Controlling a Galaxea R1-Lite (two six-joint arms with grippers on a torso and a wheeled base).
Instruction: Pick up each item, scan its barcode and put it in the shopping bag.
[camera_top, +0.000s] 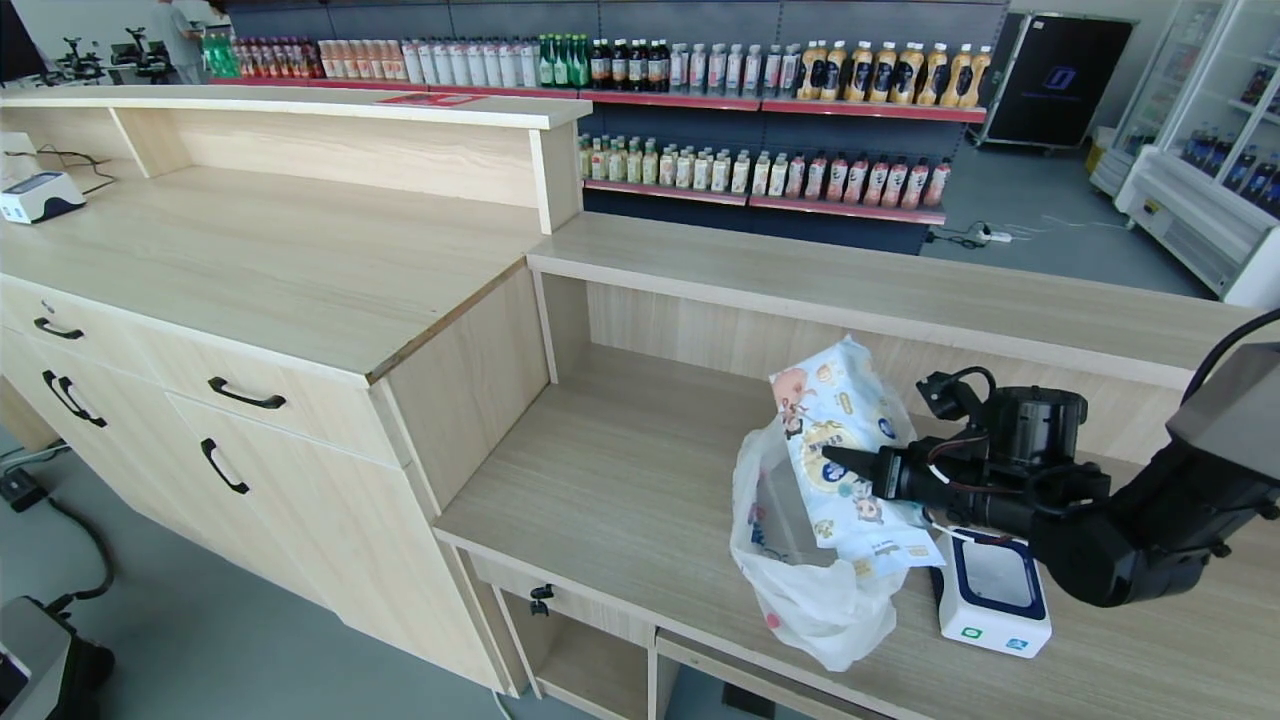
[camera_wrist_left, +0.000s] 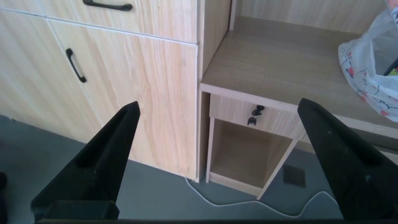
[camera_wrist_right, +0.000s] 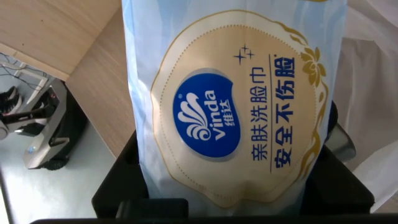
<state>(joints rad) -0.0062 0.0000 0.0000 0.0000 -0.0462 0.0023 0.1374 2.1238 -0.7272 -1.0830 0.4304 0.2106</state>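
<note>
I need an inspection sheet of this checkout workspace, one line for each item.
Surface: light wooden counter, two levels.
Job's things: tissue pack tilted over the open shopping bag; scanner beside the bag.
Clutter: small white device on the upper counter.
Grippers: right gripper shut on the pack; left gripper open, above the floor by the cabinet.
Cables: several cables on the floor.
Surroundings: shelves of bottled drinks, fridge.

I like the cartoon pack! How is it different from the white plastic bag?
The pack is light blue, puffy and covered in cartoon pictures; the shopping bag is thin, whitish, partly see-through and crumpled. The pack is held up, tilted, by the right gripper; the shopping bag sits on the counter with its mouth open. Both look like soft plastic.
</note>
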